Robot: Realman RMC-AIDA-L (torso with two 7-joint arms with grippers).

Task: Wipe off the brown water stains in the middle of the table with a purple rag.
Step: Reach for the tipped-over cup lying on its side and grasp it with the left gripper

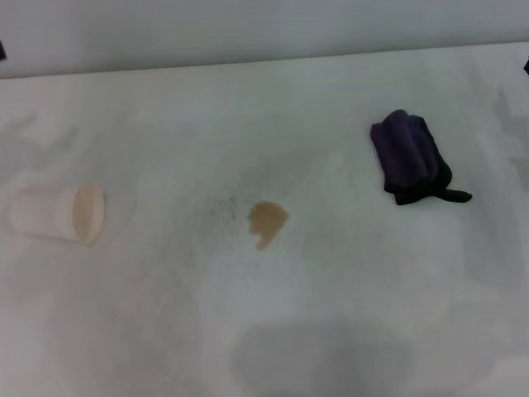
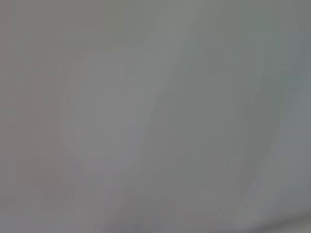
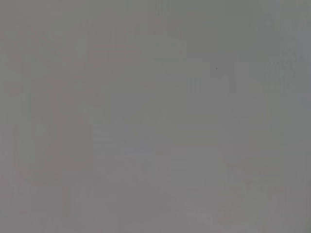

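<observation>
The brown water stains (image 1: 267,222) are a small tan blotch near the middle of the white table (image 1: 347,289). The purple rag (image 1: 408,155) lies bundled at the right, its black tail pointing right, well apart from the stains. Only the tips of both grippers show at the left and right edges of the head view. Both wrist views show only a blank grey surface, with no fingers and no objects.
A pale paper cup (image 1: 59,213) lies on its side at the left, its mouth facing right. Faint dark speckles sit just left of the stains. A large grey shadow patch (image 1: 322,356) lies at the front. The table's far edge runs along the top.
</observation>
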